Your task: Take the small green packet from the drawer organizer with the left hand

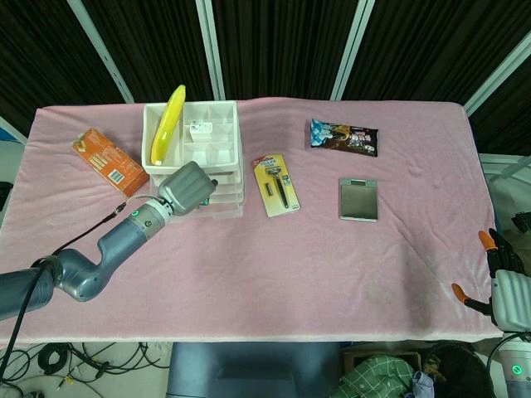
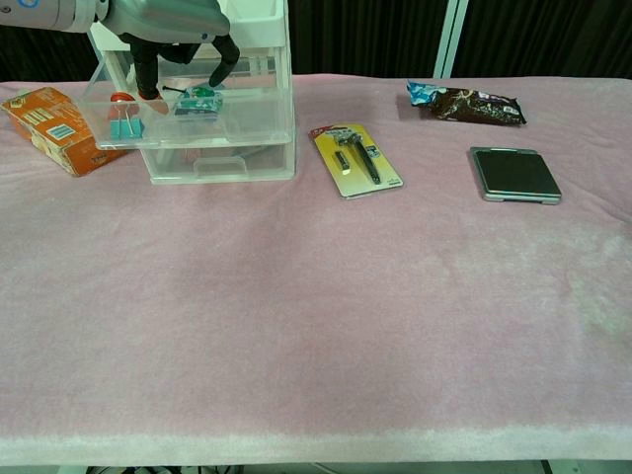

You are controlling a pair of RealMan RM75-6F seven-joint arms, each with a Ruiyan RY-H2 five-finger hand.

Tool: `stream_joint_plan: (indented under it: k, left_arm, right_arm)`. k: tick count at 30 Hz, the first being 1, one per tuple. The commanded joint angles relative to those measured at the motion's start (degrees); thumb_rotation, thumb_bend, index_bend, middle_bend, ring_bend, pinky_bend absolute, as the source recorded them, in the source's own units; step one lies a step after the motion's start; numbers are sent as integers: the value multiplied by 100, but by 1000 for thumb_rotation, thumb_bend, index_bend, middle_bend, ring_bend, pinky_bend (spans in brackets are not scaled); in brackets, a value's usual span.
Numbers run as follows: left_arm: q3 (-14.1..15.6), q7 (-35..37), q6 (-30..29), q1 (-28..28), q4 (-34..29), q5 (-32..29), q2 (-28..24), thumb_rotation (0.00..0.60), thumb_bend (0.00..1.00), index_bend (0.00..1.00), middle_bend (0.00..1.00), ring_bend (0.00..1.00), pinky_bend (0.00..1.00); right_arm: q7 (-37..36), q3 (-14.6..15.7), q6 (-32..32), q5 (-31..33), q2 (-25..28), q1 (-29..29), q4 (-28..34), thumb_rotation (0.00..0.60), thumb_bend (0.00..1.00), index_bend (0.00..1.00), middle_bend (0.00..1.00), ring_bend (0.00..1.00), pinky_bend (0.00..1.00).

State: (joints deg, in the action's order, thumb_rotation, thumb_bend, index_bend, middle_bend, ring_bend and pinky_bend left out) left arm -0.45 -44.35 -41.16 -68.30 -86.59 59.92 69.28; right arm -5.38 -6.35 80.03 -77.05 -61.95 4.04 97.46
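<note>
The small green packet (image 2: 200, 100) lies in the pulled-out top drawer of the clear drawer organizer (image 2: 223, 158), which stands at the back left of the table. My left hand (image 2: 168, 28) hangs over that drawer with its dark fingers (image 2: 146, 71) reaching down on either side of the packet, spread apart and holding nothing. In the head view the left hand (image 1: 187, 189) covers the drawer in front of the organizer (image 1: 217, 133), so the packet is hidden there. My right hand (image 1: 508, 286) rests off the table's front right corner, fingers apart and empty.
A banana (image 1: 168, 123) lies on top of the organizer. Binder clips (image 2: 124, 117) sit in the same drawer, left of the packet. An orange box (image 2: 54, 126) lies left of the organizer; a razor pack (image 2: 355, 158), a dark snack bag (image 2: 469, 104) and a grey flat case (image 2: 513, 174) lie to the right.
</note>
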Motion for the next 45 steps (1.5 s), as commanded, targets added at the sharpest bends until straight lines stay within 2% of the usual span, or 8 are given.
stream_joint_plan:
  k: [1,33,45]
  left_arm:
    - [11,-5,-7,6,2,17,-5,600,129,415,1000,1000,1000]
    - [27,-9,27,-22,87,-29,138,600,129,421,1000,1000,1000]
    - [35,7,31,-21,89,-42,164,600,180,531,1000,1000,1000]
  right_arm:
    - [2,3,1,-4,1,-1,-4,600,132,0,0,0,123]
    - [-15,-8,-6,14,3,1,-14,600,132,0,0,0,123]
    - [-21,2,-15,6,3,1,-3,600,132,0,0,0,123]
